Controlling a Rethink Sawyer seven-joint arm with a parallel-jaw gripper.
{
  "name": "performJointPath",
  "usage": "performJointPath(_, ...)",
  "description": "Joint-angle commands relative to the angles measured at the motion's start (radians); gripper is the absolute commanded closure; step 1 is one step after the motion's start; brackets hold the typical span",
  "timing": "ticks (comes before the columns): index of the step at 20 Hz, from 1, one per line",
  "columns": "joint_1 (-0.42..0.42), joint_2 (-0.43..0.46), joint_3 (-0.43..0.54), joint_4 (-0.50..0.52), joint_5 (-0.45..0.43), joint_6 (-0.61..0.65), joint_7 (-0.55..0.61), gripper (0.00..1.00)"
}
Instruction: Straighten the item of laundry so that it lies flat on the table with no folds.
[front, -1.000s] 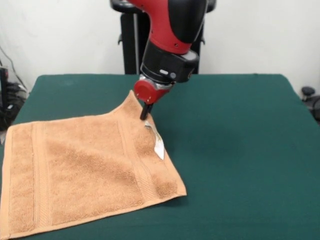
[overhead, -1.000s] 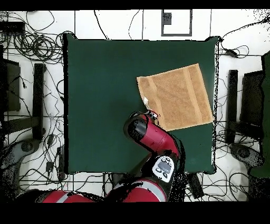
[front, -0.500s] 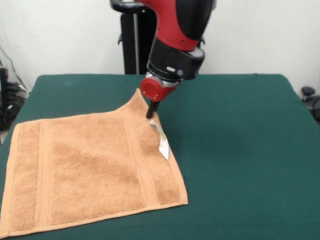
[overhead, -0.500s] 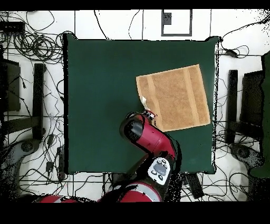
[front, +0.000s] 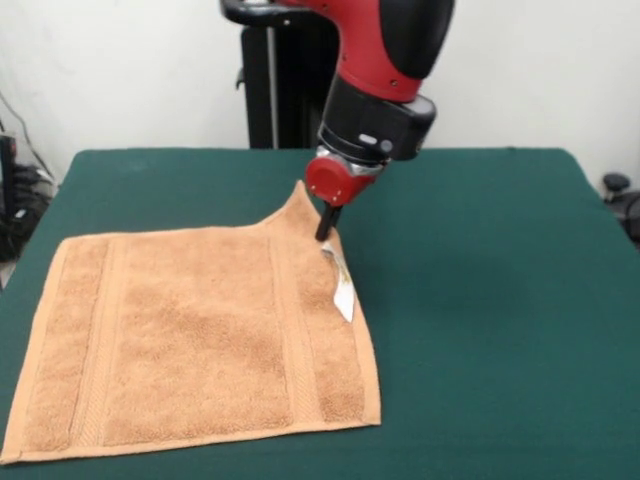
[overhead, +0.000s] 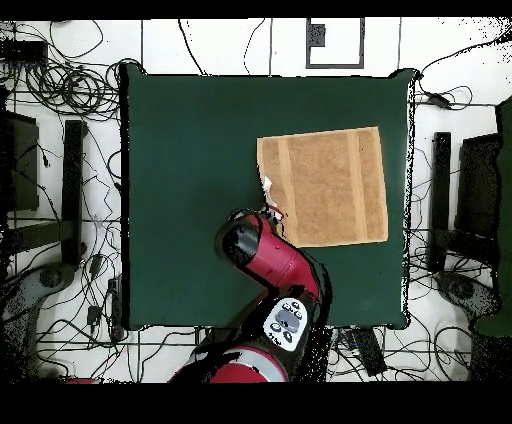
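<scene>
An orange-tan towel (front: 200, 330), the item of laundry, lies spread on the dark green table (front: 480, 300), left of centre in the front view. Band stripes run near its left and right edges. Its far right corner is raised into a peak, and my gripper (front: 325, 228) is shut on that peak. A small white tag (front: 343, 296) hangs from the towel's right edge just below the gripper. From above, the towel (overhead: 325, 185) looks nearly square on the right half of the table (overhead: 190, 150), with the gripper (overhead: 268, 208) at its lower left corner under the red arm.
The towel's near left corner reaches the left border of the front view. Bare green cloth extends to the right. Tangled cables (overhead: 60, 85) and black stands (overhead: 72, 190) surround the table on the floor.
The gripper has moved right in the front view with the raised corner in its grip. The whole towel has slid and turned with it, and now sits squarer to the table.
</scene>
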Motion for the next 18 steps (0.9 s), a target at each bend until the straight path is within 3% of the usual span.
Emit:
performJointPath(1,0.042,0.002,0.162,0.075,0.081,-0.007,0.184,1.00)
performJointPath(18,0.115,0.021,0.130,0.080,0.154,0.017,0.205,1.00)
